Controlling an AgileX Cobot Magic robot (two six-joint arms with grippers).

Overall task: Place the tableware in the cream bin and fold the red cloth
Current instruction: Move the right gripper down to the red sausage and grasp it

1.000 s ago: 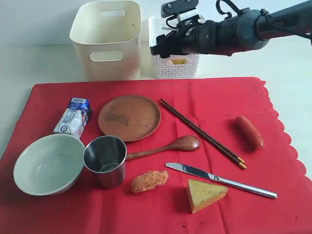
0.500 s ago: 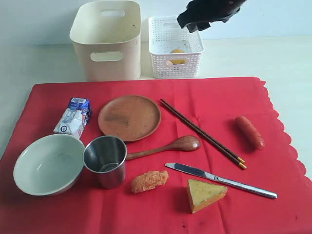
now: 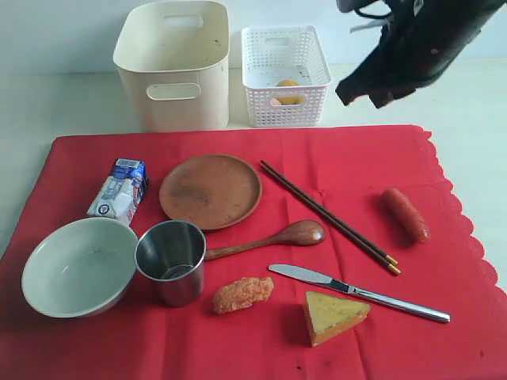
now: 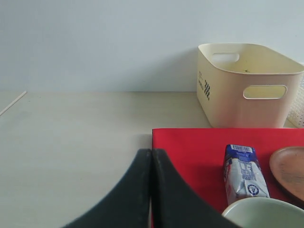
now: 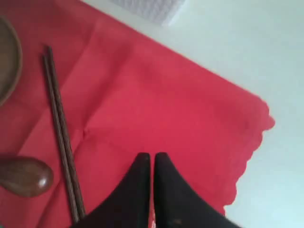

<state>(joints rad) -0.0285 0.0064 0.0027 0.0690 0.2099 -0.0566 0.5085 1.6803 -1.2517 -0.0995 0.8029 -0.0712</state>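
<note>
Tableware [image 3: 190, 178] laid out piece by piece on the red cloth [image 3: 341, 154], none of it yet in the cream bin [image 3: 171, 115]. Exterior view: pieces spaced apart, likely for lifting one at a time; bin standing off the cloth behind its far edge, beside the white lattice basket [image 3: 285, 111], leaving the cloth free for folding afterwards. Round wooden plate [image 3: 218, 198] flat near the middle; pale bowl [image 3: 75, 269] and steel cup [image 3: 170, 261] upright, close side by side at the near left. Dark chopsticks [image 3: 329, 215] paired on a diagonal, from beside the plate down to yellow tips at the near right. Wooden spoon [image 3: 269, 240] lying almost crosswise, scoop to the right, handle end right by the cup. Steel table knife [image 3: 356, 293] slightly slanted, blade tip to the left, handle toward the near right. Cloth itself long from left to right, scalloped edge on the right. Right claw [image 3: 348, 95] raised above the cloth's far right part, blurred, nothing visibly carried. Left wrist view: left claw [image 4: 151, 153] pressed together on nothing, raised by the cloth's left edge with bare counter [image 4: 71, 142] beside it, seemingly parked out of the way; milk carton [image 4: 244, 173] and bin ahead. Right wrist view: right claw tips pressed together and empty, above bare cloth between the chopsticks and the scalloped corner, probably poised for a next pick.
</note>
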